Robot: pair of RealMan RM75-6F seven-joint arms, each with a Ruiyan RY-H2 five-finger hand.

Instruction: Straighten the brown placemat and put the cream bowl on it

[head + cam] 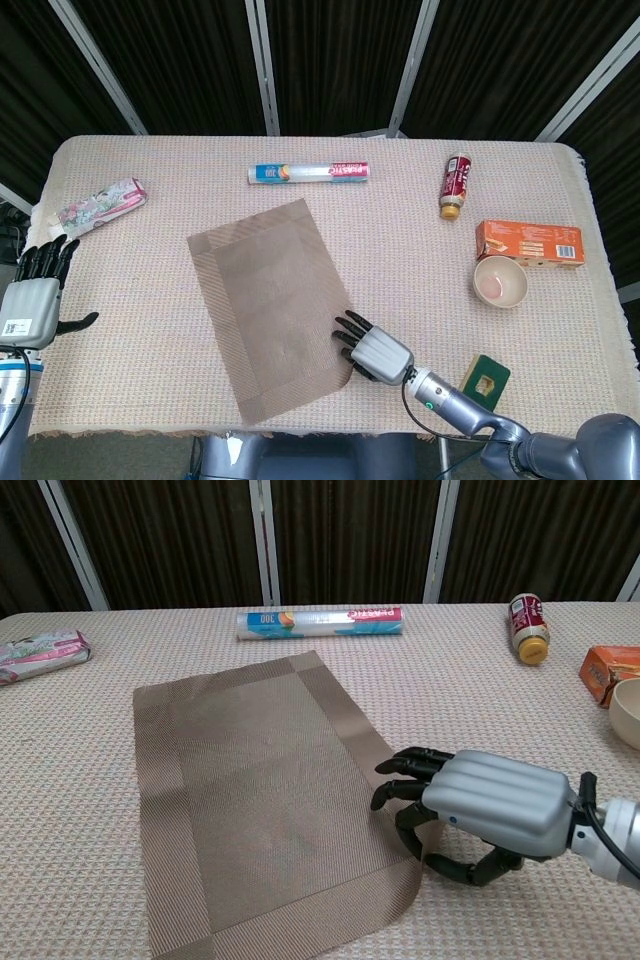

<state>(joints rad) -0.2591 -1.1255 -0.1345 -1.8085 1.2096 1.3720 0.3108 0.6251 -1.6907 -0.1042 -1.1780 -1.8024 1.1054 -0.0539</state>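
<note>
- Head view: brown placemat (272, 306) lies at frame centre on the worktop (150, 360), its long sides tilted, top edge leaning toward upper left.
- Right hand (372, 347) sits at the placemat's lower right edge, dark fingers (349, 330) on the mat border; whether it pinches the mat cannot be told from here.
- Left hand (34, 294) at the left frame edge, fingers apart, holding nothing.
- Cream bowl (499, 281) at right of frame, well apart from the placemat, just below an orange box (529, 242).
- Roll of bags (308, 173) at upper centre; bottle (457, 184) lying at upper right; floral packet (96, 205) at upper left; green card (485, 379) at lower right.
- Chest view: right hand grips the placemat's near right edge, thumb (455, 865) below and fingers on top; the mat corner curls upward beside it.
- Bowl rim shows at the right frame edge.
</note>
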